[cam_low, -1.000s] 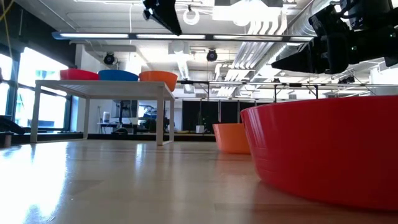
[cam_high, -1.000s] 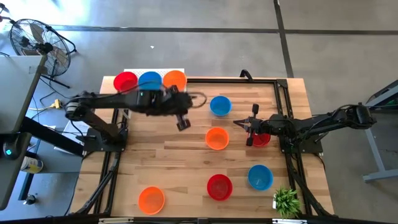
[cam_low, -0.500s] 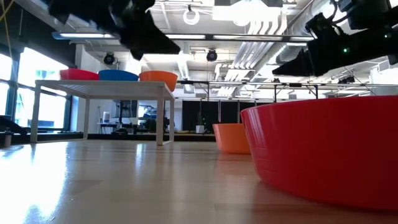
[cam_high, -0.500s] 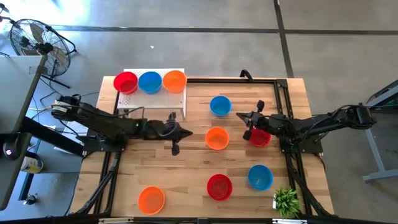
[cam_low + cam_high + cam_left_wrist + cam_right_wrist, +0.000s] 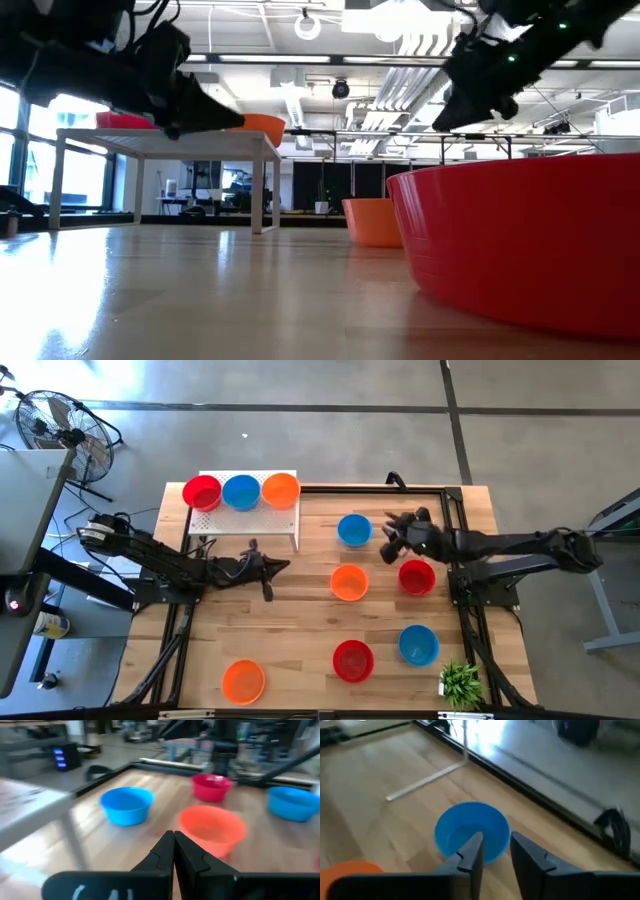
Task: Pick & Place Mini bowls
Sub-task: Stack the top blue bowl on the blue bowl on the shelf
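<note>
Wooden table [image 5: 300, 630] carries six loose bowls and a white stand [image 5: 250, 525] at its far left corner. On the stand sit a red bowl [image 5: 202, 492], a blue bowl [image 5: 241, 491] and an orange bowl [image 5: 281, 488] in a row. Loose on the table: far blue bowl [image 5: 354, 530], centre orange bowl [image 5: 349, 582], right red bowl [image 5: 417, 577], near red bowl [image 5: 352, 660], near blue bowl [image 5: 418, 644], near-left orange bowl [image 5: 243, 680]. Left gripper [image 5: 265, 570] is just in front of the stand, fingers clenched together, empty. Right gripper [image 5: 392, 540] is beside the far blue bowl, fingers slightly parted, holding nothing.
</note>
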Tool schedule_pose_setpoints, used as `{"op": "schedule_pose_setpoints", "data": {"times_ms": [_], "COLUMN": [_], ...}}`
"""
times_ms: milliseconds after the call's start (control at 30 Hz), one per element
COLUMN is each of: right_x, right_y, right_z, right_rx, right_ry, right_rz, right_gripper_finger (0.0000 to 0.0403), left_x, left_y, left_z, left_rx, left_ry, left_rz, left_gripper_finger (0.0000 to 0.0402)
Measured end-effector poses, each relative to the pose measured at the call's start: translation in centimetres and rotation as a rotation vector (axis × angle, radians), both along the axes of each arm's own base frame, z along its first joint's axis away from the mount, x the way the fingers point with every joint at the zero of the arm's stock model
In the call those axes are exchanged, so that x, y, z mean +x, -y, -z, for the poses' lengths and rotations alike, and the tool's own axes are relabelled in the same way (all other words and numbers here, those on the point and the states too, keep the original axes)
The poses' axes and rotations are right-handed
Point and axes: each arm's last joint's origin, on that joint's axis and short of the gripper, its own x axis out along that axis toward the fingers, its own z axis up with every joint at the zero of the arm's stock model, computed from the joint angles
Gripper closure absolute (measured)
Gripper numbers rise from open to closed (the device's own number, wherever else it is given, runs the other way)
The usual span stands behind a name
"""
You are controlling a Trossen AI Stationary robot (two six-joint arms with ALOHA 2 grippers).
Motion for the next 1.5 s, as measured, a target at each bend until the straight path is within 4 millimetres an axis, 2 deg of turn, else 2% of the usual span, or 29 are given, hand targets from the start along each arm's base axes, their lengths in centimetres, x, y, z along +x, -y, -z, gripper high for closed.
{"op": "schedule_pose_setpoints", "data": {"times_ms": [100, 233, 400, 533, 867, 1000, 1100, 1167, 1233, 1367, 1500], "right_x": [0.8, 2.0, 3.2, 4.1, 5.9, 6.3, 6.5, 6.6, 6.6, 6.6, 6.9], "right_y": [2.0, 4.9, 7.9, 9.1, 9.9, 10.1, 10.1, 10.1, 10.0, 9.2, 7.4], "right_z": [-0.5, 0.0, 1.9, 3.6, 6.9, 7.8, 7.9, 7.7, 7.3, 5.5, 2.5], "right_rx": [0.137, 0.297, 0.414, 0.49, 0.567, 0.579, 0.589, 0.582, 0.578, 0.55, 0.497], "right_ry": [0.02, 0.005, -0.082, -0.123, -0.122, -0.127, -0.114, -0.105, -0.095, -0.048, 0.06], "right_rz": [0.11, 0.221, 0.292, 0.309, 0.341, 0.338, 0.311, 0.288, 0.272, 0.223, 0.126], "right_gripper_finger": [0.0286, 0.0265, 0.0259, 0.0258, 0.0267, 0.0297, 0.034, 0.0376, 0.0395, 0.039, 0.0399], "left_x": [-0.5, -0.5, -0.5, -0.5, -0.5, -0.5, -0.5, -0.5, -0.5, -0.6, -0.6], "left_y": [-0.2, -0.3, -0.3, -0.3, -0.3, -0.2, -0.2, -0.2, -0.2, -0.2, -0.3], "left_z": [0.6, 0.5, 0.4, 0.4, 0.7, 0.7, 0.7, 0.7, 0.7, 1.1, 1.1], "left_rx": [0.019, 0.064, 0.105, 0.109, 0.108, 0.107, 0.102, 0.099, 0.099, 0.095, 0.097], "left_ry": [-0.024, -0.03, -0.035, -0.041, -0.064, -0.064, -0.062, -0.061, -0.068, -0.106, -0.106], "left_rz": [-0.055, -0.08, -0.084, -0.084, -0.056, -0.049, -0.05, -0.046, -0.033, -0.036, -0.059], "left_gripper_finger": [0.0401, 0.0401, 0.0401, 0.0401, 0.0401, 0.0401, 0.0401, 0.0401, 0.0401, 0.0401, 0.0401]}}
